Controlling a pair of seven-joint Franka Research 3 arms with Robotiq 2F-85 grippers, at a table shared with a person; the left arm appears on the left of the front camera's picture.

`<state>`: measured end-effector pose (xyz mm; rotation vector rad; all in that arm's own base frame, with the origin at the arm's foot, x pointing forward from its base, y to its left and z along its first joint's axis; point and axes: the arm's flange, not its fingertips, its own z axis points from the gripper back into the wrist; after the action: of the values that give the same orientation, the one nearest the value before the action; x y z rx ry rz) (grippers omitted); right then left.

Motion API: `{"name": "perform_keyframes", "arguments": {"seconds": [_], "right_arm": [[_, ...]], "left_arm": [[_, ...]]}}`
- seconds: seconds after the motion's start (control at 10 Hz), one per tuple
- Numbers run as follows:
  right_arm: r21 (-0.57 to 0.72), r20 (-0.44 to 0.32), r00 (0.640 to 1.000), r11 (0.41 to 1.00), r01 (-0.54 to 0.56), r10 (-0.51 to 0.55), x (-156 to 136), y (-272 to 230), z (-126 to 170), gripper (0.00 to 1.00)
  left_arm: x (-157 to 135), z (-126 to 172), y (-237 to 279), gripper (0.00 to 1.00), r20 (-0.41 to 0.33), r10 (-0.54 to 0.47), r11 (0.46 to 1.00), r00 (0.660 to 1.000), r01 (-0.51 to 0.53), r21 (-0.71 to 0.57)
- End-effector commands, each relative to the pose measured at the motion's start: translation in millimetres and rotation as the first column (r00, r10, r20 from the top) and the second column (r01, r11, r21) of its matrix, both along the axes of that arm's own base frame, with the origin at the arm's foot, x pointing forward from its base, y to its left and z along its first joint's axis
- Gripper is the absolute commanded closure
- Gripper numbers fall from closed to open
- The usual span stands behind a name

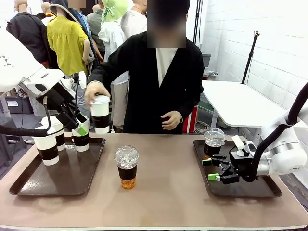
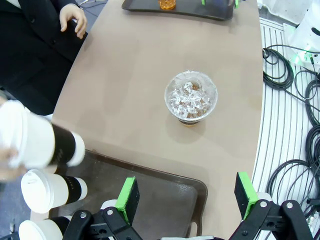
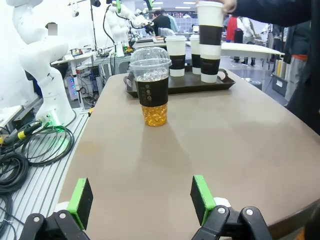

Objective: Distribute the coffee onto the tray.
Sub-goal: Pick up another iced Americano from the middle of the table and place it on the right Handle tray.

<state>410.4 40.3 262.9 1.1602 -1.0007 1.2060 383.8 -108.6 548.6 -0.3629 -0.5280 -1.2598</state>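
Note:
The coffee stands in several places. White paper cups (image 1: 48,144) with dark sleeves sit on the left tray (image 1: 72,178). A person's hand (image 1: 94,91) holds one more paper cup (image 1: 100,114) at that tray's far right corner. One iced cup (image 1: 126,167) stands mid-table and another iced cup (image 1: 213,143) on the right tray (image 1: 250,190). My left gripper (image 1: 77,126) hovers open just above the paper cups (image 2: 50,190), pads wide over the tray (image 2: 165,185). Low over the right tray, my right gripper (image 1: 211,169) is open and faces the mid-table iced cup (image 3: 152,90).
The person stands at the far side, the other hand (image 1: 171,120) near the table edge. Cables (image 2: 290,100) lie on the ribbed metal platform beside the table. A white side table (image 1: 240,103) stands at back right. Bare tabletop (image 1: 168,192) lies between the trays.

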Motion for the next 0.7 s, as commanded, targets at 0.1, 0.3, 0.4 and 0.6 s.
{"name": "perform_keyframes", "arguments": {"seconds": [0.1, 0.3, 0.4, 0.6], "right_arm": [[-0.002, 0.009, 0.999, 0.999, 0.053, -0.053, -22.7, 21.5, 2.2, 0.00], [0.005, 0.031, 0.996, 0.996, 0.088, -0.088, -35.3, 38.4, 1.1, 0.00], [0.009, 0.049, 0.995, 0.996, 0.092, -0.092, -37.1, 49.9, -1.3, 0.00], [0.000, 0.060, 0.994, 0.996, 0.086, -0.086, -38.0, 72.7, -8.4, 0.00]], "left_arm": [[1.1, -0.6, 2.6, 0.00, 0.005, -0.020, 1.000, 1.000, 0.021, -0.024], [1.1, -0.6, 2.6, 0.00, 0.005, -0.020, 1.000, 1.000, 0.021, -0.024], [1.1, -0.6, 2.6, 0.00, 0.005, -0.020, 1.000, 1.000, 0.021, -0.024], [1.1, -0.6, 2.6, 0.00, 0.005, -0.020, 1.000, 1.000, 0.021, -0.024]]}}
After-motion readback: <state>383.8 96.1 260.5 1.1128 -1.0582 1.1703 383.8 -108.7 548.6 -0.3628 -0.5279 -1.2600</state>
